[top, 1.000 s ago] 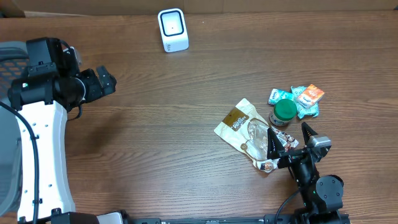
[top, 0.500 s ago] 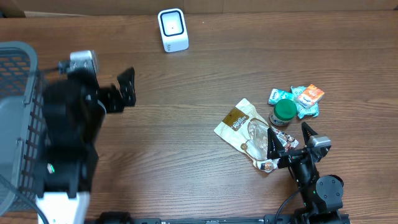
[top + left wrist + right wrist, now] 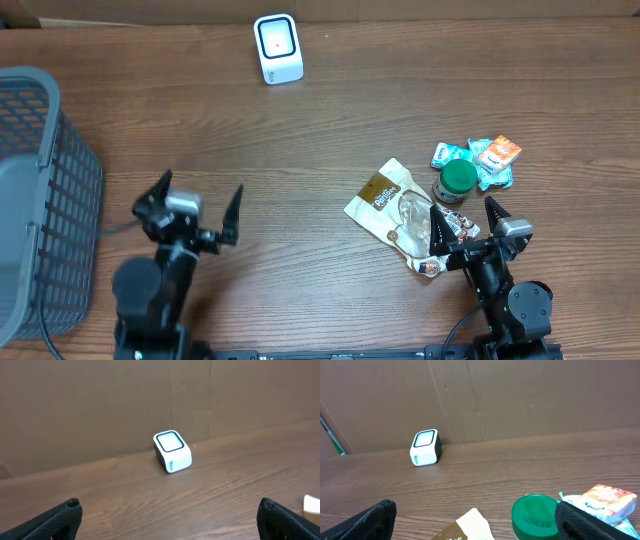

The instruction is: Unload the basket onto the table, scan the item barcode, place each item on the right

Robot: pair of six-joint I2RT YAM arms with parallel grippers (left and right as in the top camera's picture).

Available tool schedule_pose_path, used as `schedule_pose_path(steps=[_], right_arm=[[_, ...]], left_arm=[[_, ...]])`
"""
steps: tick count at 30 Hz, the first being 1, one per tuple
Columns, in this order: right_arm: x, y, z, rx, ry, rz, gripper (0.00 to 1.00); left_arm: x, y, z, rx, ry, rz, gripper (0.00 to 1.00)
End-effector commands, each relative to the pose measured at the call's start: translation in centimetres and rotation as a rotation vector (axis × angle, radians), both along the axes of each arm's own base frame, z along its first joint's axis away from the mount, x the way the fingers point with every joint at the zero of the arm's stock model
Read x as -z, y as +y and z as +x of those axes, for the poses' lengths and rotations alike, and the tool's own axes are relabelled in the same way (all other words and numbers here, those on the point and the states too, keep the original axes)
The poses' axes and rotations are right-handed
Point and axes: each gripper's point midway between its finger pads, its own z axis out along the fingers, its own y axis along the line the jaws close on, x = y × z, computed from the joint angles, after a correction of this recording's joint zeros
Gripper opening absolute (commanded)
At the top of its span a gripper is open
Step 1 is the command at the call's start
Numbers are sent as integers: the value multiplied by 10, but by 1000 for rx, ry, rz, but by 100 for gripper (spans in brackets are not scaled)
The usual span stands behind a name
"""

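Observation:
The white barcode scanner (image 3: 278, 48) stands at the back of the wooden table, also in the left wrist view (image 3: 172, 451) and the right wrist view (image 3: 425, 447). Items lie at the right: a brown-and-clear snack bag (image 3: 395, 210), a green-lidded jar (image 3: 457, 180) (image 3: 536, 516), and small packets (image 3: 490, 158) (image 3: 602, 502). My right gripper (image 3: 461, 205) (image 3: 475, 506) is open, just in front of the bag and jar, holding nothing. At the front left my left gripper (image 3: 203, 182) (image 3: 170, 505) is open over bare wood, facing the scanner.
A grey mesh basket (image 3: 40, 200) stands at the left edge, close beside the left arm. A brown cardboard wall (image 3: 100, 400) runs behind the scanner.
The left arm has swung down from beside the basket to the front left of the table, uncovering the basket. The right arm and the items have not moved.

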Motion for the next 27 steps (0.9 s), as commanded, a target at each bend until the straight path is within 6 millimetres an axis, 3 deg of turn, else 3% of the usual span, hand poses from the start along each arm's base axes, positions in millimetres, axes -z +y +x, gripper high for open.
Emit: schedule_pose_path(steps=[1, 16, 21, 27], right_arm=[[1, -1, 0, 6, -7, -1, 100], [1, -1, 0, 6, -7, 0, 100], [1, -1, 0, 6, -7, -1, 100], [1, -1, 0, 6, -7, 0, 100]], left_arm=[[6, -2, -11, 21, -75, 115, 100], [50, -2, -23, 19, -131, 153, 100], [75, -2, -23, 27, -48, 154, 100], [75, -2, -23, 23, -40, 121, 100]])
